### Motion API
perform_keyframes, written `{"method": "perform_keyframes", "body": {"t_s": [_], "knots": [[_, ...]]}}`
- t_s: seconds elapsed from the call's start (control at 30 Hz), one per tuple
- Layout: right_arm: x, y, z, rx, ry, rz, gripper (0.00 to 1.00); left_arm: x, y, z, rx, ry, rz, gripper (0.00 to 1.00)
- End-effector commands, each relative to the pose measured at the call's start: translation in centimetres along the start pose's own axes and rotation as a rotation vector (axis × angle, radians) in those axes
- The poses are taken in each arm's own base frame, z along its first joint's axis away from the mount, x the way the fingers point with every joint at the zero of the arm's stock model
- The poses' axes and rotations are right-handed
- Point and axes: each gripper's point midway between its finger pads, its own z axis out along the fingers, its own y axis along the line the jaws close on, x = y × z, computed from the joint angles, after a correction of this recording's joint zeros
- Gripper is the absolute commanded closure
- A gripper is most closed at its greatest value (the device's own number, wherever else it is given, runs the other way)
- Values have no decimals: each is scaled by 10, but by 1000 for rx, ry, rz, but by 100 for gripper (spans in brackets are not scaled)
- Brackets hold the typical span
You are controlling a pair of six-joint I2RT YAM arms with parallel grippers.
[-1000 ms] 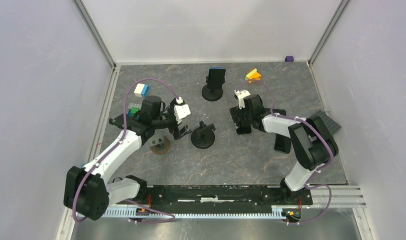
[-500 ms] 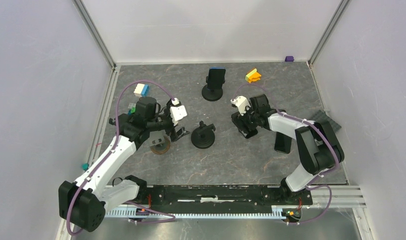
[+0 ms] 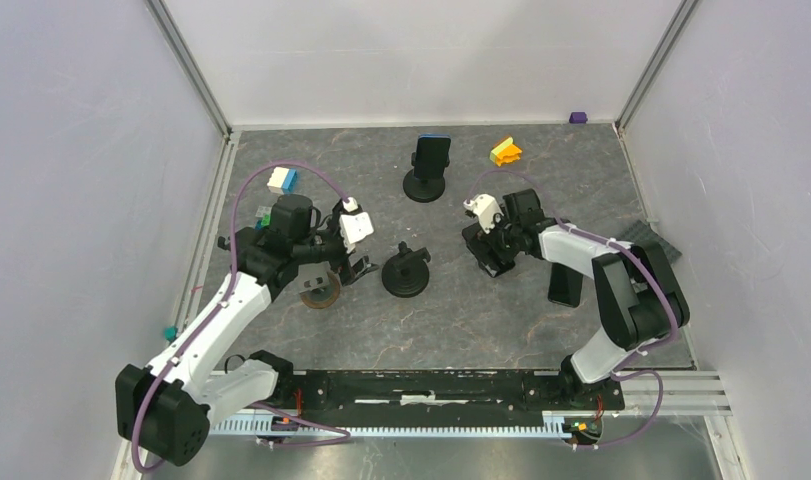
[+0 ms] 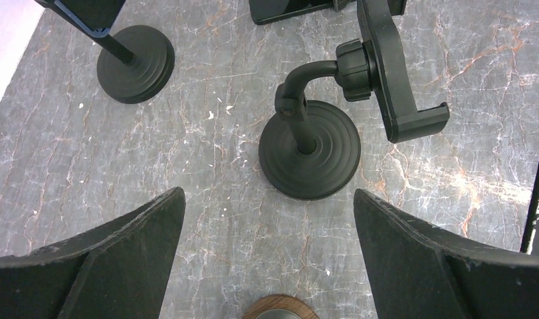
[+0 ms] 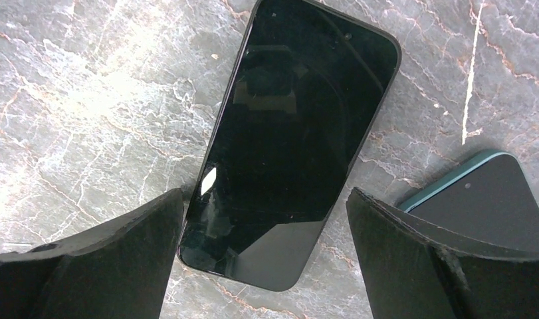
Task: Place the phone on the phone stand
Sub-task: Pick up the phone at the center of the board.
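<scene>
From above, the table [image 3: 461, 320] is seen as a dark marbled slab. The empty phone stand [image 3: 406, 272] stands near its middle. The left gripper [image 3: 353, 262] is held just to the left of the stand, beside a wooden disc [image 3: 321, 290]. The right gripper [image 3: 493, 258] is lowered to the table on the stand's right, and the phone beneath it is mostly hidden in this view. A second stand [image 3: 426, 185] is set farther back and carries a mounted phone [image 3: 433, 152]. A second phone [image 3: 564, 285] lies flat by the right arm. Small coloured blocks [image 3: 505, 151] are scattered towards the back and left.

From the left wrist, the left gripper [image 4: 270, 266] is seen spread wide with nothing between its fingers [image 4: 87, 259]. The phone stand [image 4: 310, 156] is framed ahead of them and apart from both, its clamp cradle tipped to the right and bare. The rim of the wooden disc [image 4: 276, 309] is caught at the bottom edge.

From the right wrist, the phone [image 5: 293, 143] is shown lying flat on the marbled surface, screen up, tilted slightly to the right. The right gripper [image 5: 266, 259] is spread wider than the phone, whose near end lies between the fingers [image 5: 87, 266]; no clamping is seen. The second phone [image 5: 486, 199], teal at its edge, is seen just to the right.
</scene>
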Motion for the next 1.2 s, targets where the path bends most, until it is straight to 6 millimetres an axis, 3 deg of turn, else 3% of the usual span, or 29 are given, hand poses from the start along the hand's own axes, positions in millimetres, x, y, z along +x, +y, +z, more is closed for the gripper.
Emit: {"method": "perform_keyframes", "body": {"t_s": [0.0,0.27,0.5,0.6,0.83,1.0,1.17], "knots": [[50,11,8,-51,171,104,4,-29,7,-10,-30,-63,12,0],[70,30,15,-126,243,215,15,-43,4,-16,-25,-82,15,0],[80,16,9,-84,253,198,44,-64,2,-23,-45,-101,-48,0],[79,10,1,-111,215,188,55,-78,1,-25,-52,-85,-95,1],[80,10,-19,-148,148,75,77,-137,-25,-26,35,-153,-77,0],[86,5,-32,-98,122,8,90,-170,-43,0,137,-151,-165,0],[90,0,-41,-74,79,15,98,-200,-54,46,193,-164,-327,0]]}}
